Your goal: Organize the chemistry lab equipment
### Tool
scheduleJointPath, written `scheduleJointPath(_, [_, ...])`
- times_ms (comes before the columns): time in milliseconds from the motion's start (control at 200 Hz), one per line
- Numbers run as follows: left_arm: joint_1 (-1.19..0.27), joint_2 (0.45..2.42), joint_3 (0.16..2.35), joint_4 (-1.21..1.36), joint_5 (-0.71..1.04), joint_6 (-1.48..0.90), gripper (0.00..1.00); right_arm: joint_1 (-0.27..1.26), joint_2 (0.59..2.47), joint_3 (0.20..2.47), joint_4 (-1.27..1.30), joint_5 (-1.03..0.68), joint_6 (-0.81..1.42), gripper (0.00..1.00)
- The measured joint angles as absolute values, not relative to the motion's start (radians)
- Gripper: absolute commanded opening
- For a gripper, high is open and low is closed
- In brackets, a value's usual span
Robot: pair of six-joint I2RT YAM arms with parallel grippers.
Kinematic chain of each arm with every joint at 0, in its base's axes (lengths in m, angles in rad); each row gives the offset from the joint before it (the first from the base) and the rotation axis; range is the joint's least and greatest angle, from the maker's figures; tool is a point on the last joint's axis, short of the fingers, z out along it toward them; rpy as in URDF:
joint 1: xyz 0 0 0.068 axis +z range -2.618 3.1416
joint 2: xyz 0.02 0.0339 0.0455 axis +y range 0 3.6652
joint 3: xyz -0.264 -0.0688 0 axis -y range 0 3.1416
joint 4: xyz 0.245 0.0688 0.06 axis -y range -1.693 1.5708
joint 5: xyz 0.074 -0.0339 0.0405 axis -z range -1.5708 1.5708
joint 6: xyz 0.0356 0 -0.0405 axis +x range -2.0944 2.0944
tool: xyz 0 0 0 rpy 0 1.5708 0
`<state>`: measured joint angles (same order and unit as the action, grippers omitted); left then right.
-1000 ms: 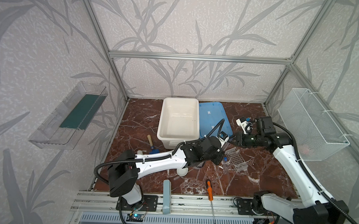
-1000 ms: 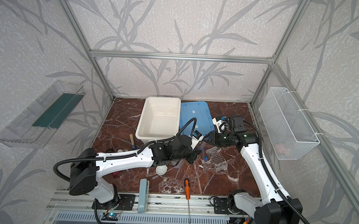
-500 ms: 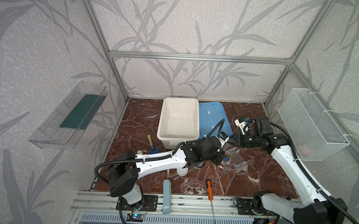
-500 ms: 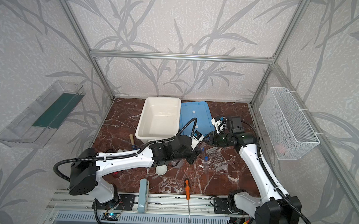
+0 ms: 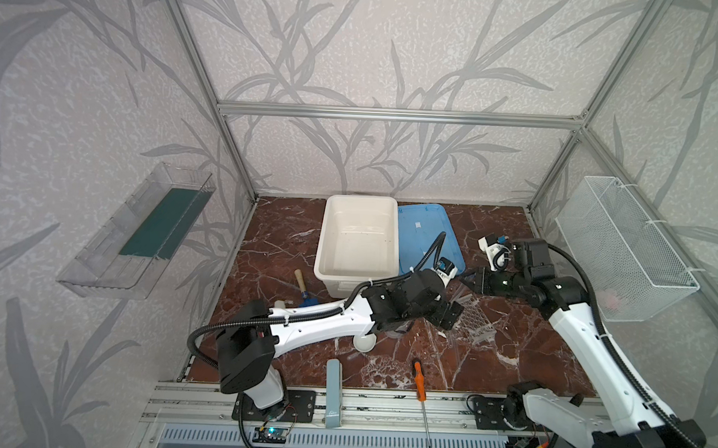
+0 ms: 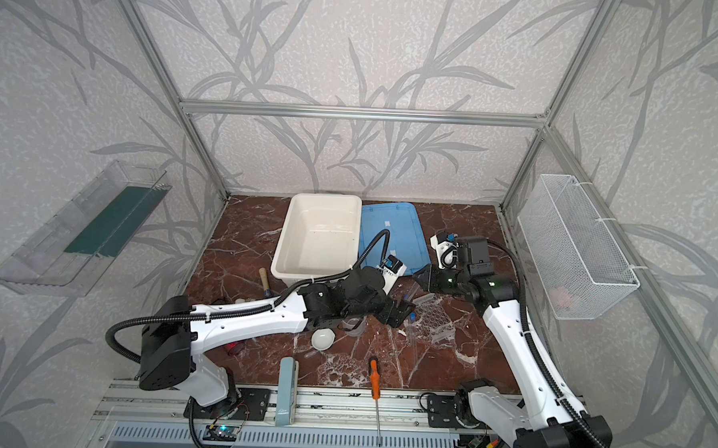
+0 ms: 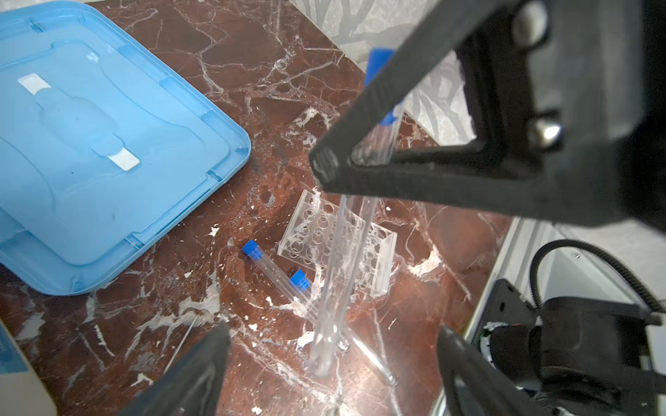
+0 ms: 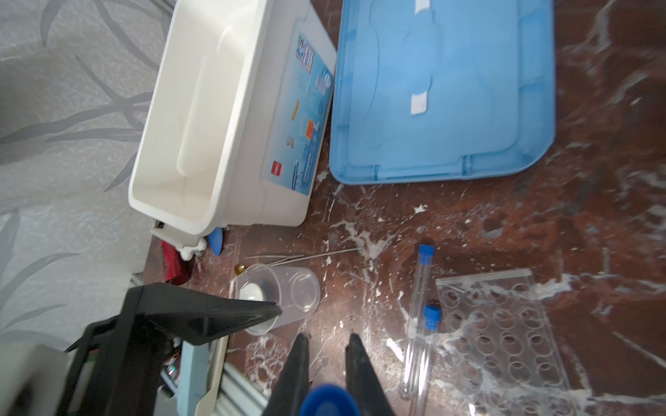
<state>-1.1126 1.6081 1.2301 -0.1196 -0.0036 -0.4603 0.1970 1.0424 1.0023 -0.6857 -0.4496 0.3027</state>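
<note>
1. The left end effector (image 7: 333,360) stands wide open.
2. The right end effector (image 8: 328,338) grips a blue-capped test tube (image 7: 337,273) just below its cap.
3. The tube hangs tilted over the worktop (image 7: 252,54), close to the clear tube rack (image 7: 317,230).

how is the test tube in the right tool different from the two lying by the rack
The held test tube is gripped near its cap by the right tool; the two loose tubes are untouched. The held test tube slants downward; the loose tubes lie flat beside the rack. All are clear, blue-capped.
</note>
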Motion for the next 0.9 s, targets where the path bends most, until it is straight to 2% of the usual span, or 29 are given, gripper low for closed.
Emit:
scheduleJointPath(215, [-1.113,1.636,1.36,-0.193,0.003,-0.676,0.99,0.196,0.907,0.868,-0.54,-0.194,0.269,0.18])
scheduleJointPath(415, [-1.116,1.674,1.365,-0.184,0.041,-0.81,0.99,0.196,0.854,0.716,-0.372,-0.031,0.239,0.18])
scheduleJointPath(680, [-1.124,1.784,1.37,-0.218,0.047,-0.857,0.99,0.196,0.852,0.622,-0.224,0.049,0.212,0.18])
scheduleJointPath(900, [-1.124,1.795,1.374,-0.226,0.038,-0.869,0.99,0.196,0.866,0.582,-0.15,0.075,0.198,0.18])
